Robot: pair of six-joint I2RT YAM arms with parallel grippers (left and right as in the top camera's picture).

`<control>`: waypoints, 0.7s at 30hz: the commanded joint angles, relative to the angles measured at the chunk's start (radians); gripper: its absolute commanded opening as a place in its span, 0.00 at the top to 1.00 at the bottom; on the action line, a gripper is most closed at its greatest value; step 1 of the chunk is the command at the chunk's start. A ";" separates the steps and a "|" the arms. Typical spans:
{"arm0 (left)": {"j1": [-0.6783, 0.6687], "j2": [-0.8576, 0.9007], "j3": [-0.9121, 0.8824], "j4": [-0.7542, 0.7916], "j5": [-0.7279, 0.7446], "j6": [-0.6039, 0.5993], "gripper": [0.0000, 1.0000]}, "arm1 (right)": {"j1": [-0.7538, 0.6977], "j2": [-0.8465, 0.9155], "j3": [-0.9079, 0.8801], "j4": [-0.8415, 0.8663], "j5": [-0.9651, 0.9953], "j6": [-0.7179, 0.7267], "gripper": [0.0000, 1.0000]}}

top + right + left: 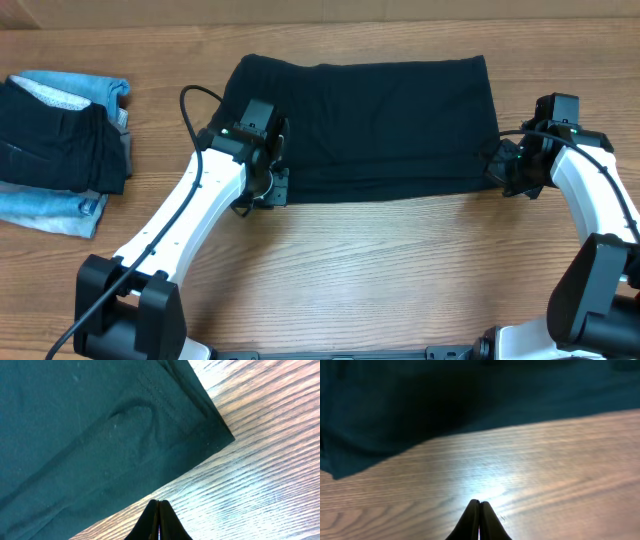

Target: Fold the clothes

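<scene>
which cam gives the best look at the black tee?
Overhead: the whole black T-shirt shows, laid out as one wide rectangle. Left wrist catches only its near edge, dark and blurred. Right wrist shows just one stitched corner, close up.

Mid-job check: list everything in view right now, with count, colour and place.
T-shirt: one, black, lying as a wide band at the table's far middle.
dark garment: one, near black, folded on the pile at far left.
denim: count unclear, light blue, same pile, under the dark garment.
table: one, brown wood grain, under everything.
left arm, right arm: one each, white and black, at the T-shirt's two ends.
left end effector: one, black, shut, empty, over bare wood by the T-shirt's near edge.
right end effector: one, black, shut, empty, by the T-shirt's near right corner.
</scene>
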 commanded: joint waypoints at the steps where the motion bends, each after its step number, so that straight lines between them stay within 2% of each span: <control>1: -0.001 0.014 -0.047 0.045 -0.116 -0.018 0.96 | 0.001 -0.001 0.026 -0.001 -0.005 -0.008 0.96; 8: -0.001 0.187 -0.064 0.160 -0.118 -0.017 0.96 | 0.001 -0.001 0.026 -0.001 -0.005 -0.008 0.96; 12: 0.000 0.197 -0.032 0.280 -0.198 -0.014 0.96 | 0.001 -0.001 0.026 0.008 -0.002 -0.016 0.96; 17: 0.000 0.197 0.064 0.294 -0.198 -0.014 0.96 | 0.004 0.006 0.025 0.039 -0.016 -0.121 0.96; 21: 0.000 0.198 0.067 0.348 -0.198 -0.014 0.95 | 0.010 0.008 0.024 0.049 -0.101 -0.224 0.96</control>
